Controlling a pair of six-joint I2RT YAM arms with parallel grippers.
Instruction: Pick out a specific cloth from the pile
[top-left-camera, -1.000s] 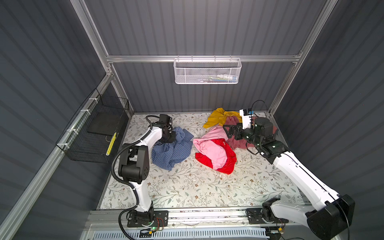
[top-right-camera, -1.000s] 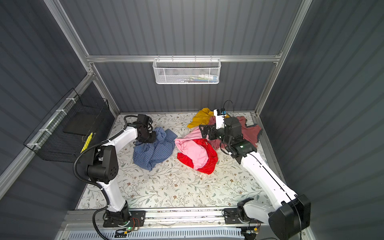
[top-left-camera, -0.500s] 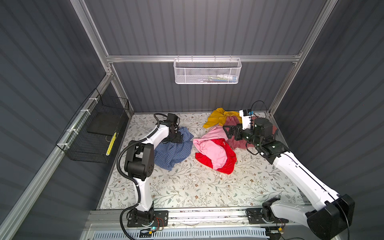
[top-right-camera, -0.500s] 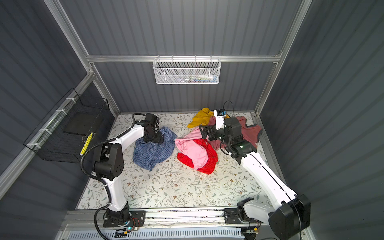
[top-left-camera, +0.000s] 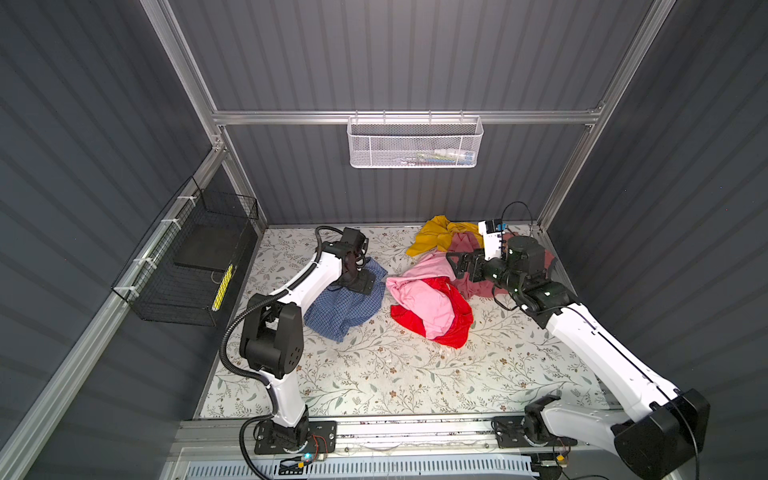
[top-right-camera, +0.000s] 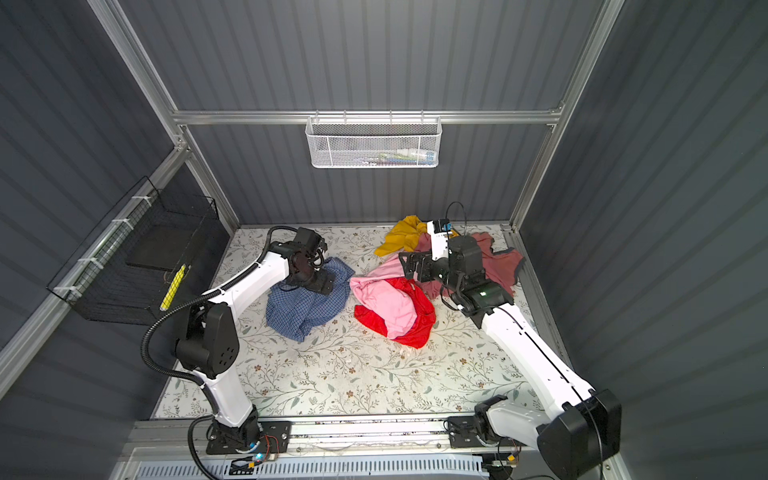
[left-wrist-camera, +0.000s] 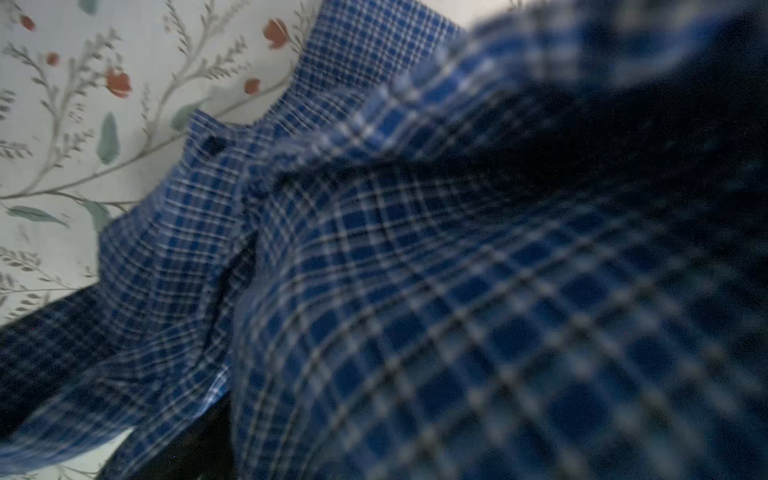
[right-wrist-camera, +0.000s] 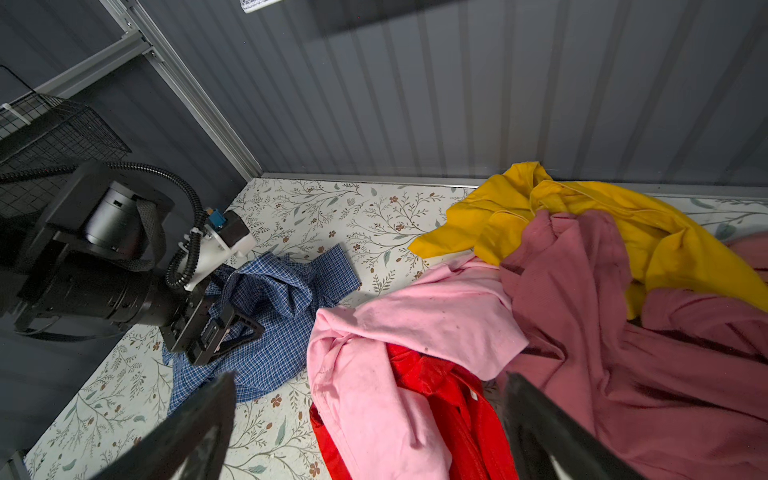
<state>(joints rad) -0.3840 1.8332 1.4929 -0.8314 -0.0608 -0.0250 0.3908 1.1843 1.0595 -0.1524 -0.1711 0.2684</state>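
Left jaws and right jaws wide; black basket (top-left-camera: 178, 291) holds yellow strip (top-left-camera: 221, 289) (white basket (top-left-camera: 374, 145): unclear).

A robotics lab test cell; dark grey ribbed wall panels (top-left-camera: 415, 54) close it on three sides, held in a bare aluminium frame (top-left-camera: 399, 117); a left arm (top-left-camera: 286, 390) and a right arm (top-left-camera: 602, 345), white and black, are bolted to a metal rail (top-left-camera: 415, 428) along the front edge of the desk (top-left-camera: 395, 374), which wears a floral sheet; a white mesh basket (top-left-camera: 415, 145) and a black wire basket (top-left-camera: 187, 266) hang from the frame.
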